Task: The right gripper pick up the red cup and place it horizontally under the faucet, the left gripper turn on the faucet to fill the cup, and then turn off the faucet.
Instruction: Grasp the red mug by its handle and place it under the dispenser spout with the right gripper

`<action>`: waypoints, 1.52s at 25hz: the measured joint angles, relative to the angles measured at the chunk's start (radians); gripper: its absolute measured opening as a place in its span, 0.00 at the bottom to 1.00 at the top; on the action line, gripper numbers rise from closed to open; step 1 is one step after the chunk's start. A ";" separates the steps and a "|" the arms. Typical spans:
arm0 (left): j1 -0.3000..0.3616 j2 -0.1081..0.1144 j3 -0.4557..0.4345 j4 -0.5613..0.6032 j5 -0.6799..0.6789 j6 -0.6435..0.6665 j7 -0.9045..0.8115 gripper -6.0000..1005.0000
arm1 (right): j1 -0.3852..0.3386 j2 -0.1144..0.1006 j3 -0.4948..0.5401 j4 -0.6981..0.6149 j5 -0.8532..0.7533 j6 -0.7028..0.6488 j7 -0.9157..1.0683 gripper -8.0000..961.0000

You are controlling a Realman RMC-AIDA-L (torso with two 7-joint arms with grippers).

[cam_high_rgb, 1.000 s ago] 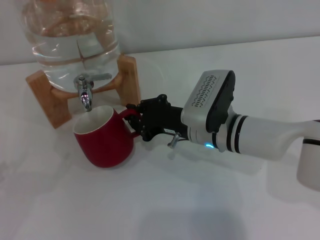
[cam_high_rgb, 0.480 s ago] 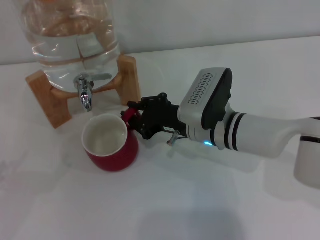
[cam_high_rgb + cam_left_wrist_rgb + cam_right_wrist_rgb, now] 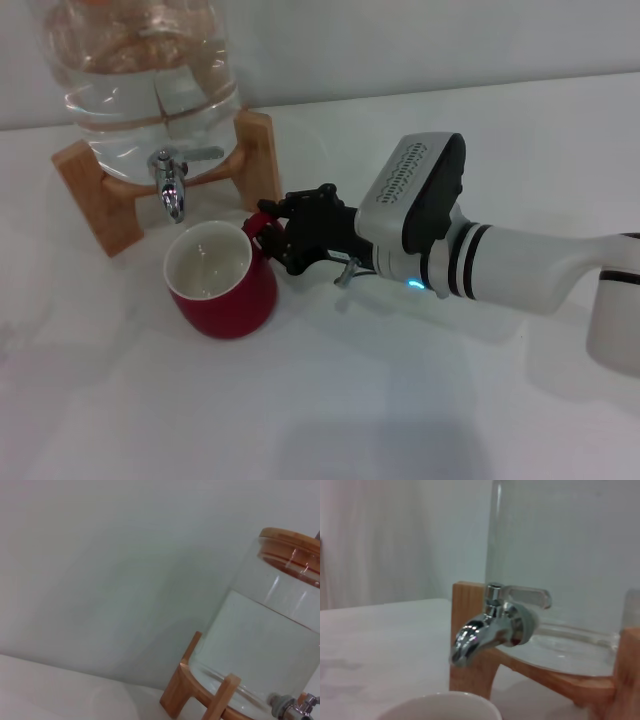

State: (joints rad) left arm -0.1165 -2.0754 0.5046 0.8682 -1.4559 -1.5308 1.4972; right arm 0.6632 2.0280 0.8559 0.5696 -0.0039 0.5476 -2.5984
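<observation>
Right end effector (image 3: 268,232) seemingly grips red cup (image 3: 222,281) under faucet (image 3: 170,187).

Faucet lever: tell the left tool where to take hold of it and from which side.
Grip the flat lever on the faucet, near its free end. It sticks out sideways from the valve top toward the robot's right, clear of the jar and above the red cup, so coming from the front, fingers above and below the blade, looks best.
</observation>
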 joint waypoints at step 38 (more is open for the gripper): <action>0.000 0.000 0.000 -0.001 0.001 0.001 0.000 0.88 | 0.045 0.000 -0.036 0.039 0.117 -0.171 0.000 0.26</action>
State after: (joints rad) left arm -0.1165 -2.0754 0.5046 0.8667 -1.4551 -1.5298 1.4972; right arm 0.7079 2.0279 0.8200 0.6089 0.1135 0.3762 -2.5983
